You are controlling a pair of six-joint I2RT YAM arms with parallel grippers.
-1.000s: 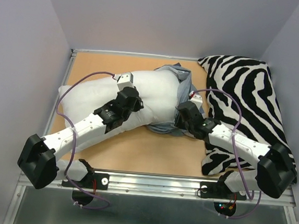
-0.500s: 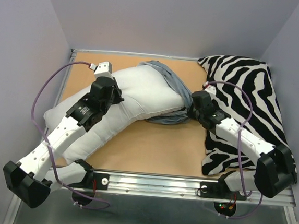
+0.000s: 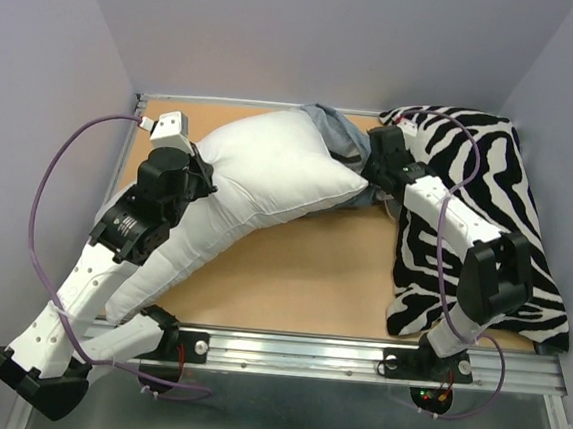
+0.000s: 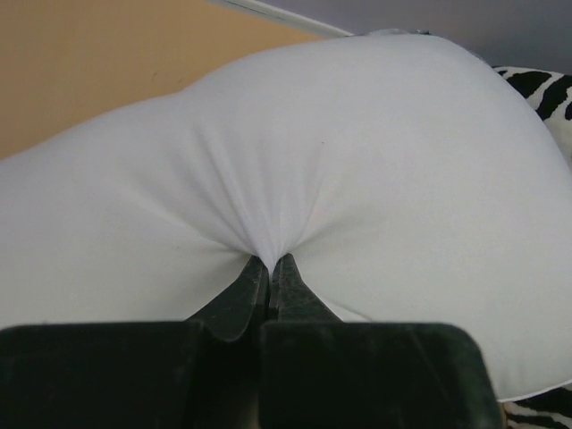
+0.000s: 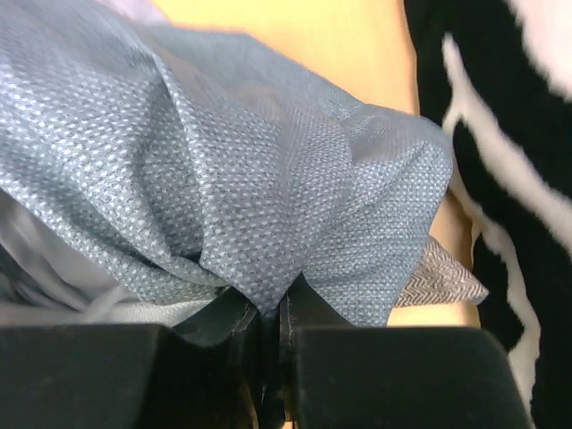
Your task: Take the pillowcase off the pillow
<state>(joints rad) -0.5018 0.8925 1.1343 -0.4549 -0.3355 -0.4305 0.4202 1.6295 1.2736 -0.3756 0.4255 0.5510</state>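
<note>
The white pillow [image 3: 260,177] lies diagonally across the table, almost wholly bare. Only a bunch of blue-grey pillowcase [image 3: 335,137] clings to its far right end. My left gripper [image 3: 202,172] is shut on a pinch of the pillow's white cloth [image 4: 268,237] near its middle-left. In the left wrist view the fabric puckers into the left gripper [image 4: 270,261]. My right gripper [image 3: 368,171] is shut on the pillowcase, and the right wrist view shows blue-grey weave [image 5: 268,179] gathered between the right gripper's [image 5: 273,304] jaws.
A black-and-white zebra-striped cushion [image 3: 473,206] fills the right side, under my right arm. A metal rail [image 3: 354,356] runs along the near edge and purple walls close in the table. Bare tan tabletop [image 3: 302,271] shows in front of the pillow.
The left gripper pulled the pillow toward the far left while the right gripper carried the pillowcase back and right. More of the pillow is now bare. The right jaws closed on the cloth.
</note>
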